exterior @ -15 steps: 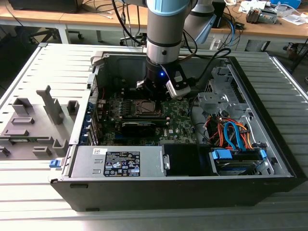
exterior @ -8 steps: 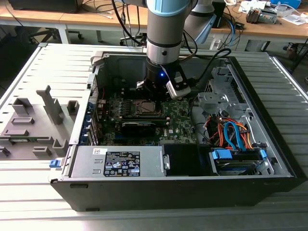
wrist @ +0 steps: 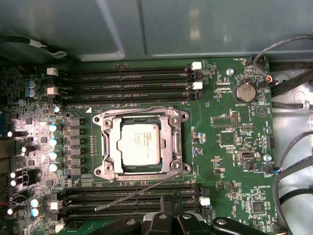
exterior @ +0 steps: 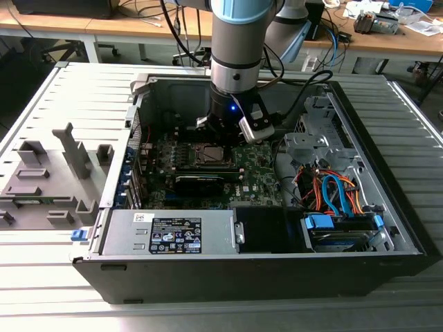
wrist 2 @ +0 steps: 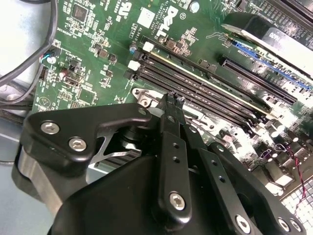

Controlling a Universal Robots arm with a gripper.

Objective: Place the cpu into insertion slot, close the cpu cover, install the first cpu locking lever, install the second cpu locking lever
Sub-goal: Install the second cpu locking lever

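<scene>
While the arm hangs over the open computer case (exterior: 387, 228), its black gripper (wrist 2: 172, 104) sits low above the green motherboard (wrist: 220, 161), fingertips pressed together with nothing between them, tips near the long black memory slots (wrist 2: 205, 93). First wrist view: the cpu (wrist: 140, 143), a flat square chip with dull silver-grey top, lies seated in the socket. The cpu cover (wrist: 172, 142), a thin silvery metal frame with open window, lies flat around the chip. One thin wire locking lever (wrist: 139, 190) angles loose across the board beside the socket, toward the lower memory slots; another lever (wrist: 142, 109) runs along the opposite socket edge. Exterior view: socket (exterior: 208, 155) sits just below the gripper, grey power supply box (exterior: 169, 233) along the case's near wall.
</scene>
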